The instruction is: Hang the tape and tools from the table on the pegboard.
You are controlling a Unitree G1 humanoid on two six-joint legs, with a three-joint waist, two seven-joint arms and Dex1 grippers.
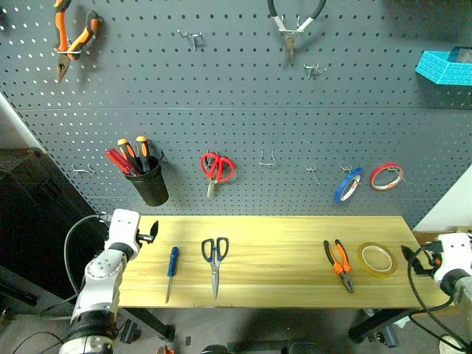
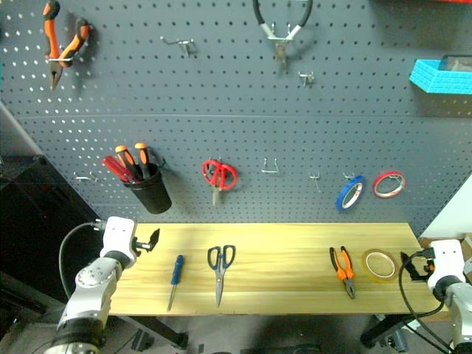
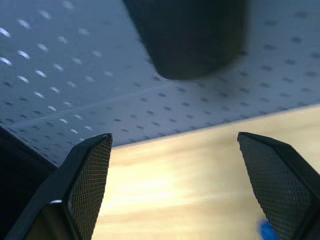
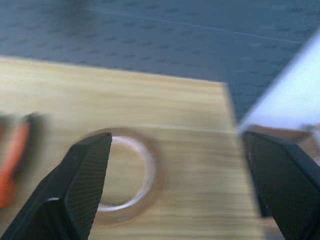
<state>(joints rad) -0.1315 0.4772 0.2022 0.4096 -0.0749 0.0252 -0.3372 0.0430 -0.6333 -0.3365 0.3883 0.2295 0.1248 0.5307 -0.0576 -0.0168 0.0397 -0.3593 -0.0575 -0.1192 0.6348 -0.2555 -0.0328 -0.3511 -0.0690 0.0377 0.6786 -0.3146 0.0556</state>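
Yellow tape roll (image 1: 377,259) flat on worktop (image 1: 280,236), beside right gripper (image 4: 175,185); both jaws wide open, empty; pinch rim, lift toward pegboard (image 1: 243,133) hook

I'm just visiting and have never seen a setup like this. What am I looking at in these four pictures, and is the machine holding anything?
It is a two-armed robot at a workbench. The two wide pictures come from cameras in its head, looking down. The two close-ups come from cameras on its wrists, looking between each gripper's black fingers. The left gripper and right gripper are both open and hold nothing. On the table lie a blue-handled screwdriver, dark-handled scissors, orange-and-black pliers and a yellow tape roll. Behind it stands the pegboard, where other tools and tape rolls already hang.
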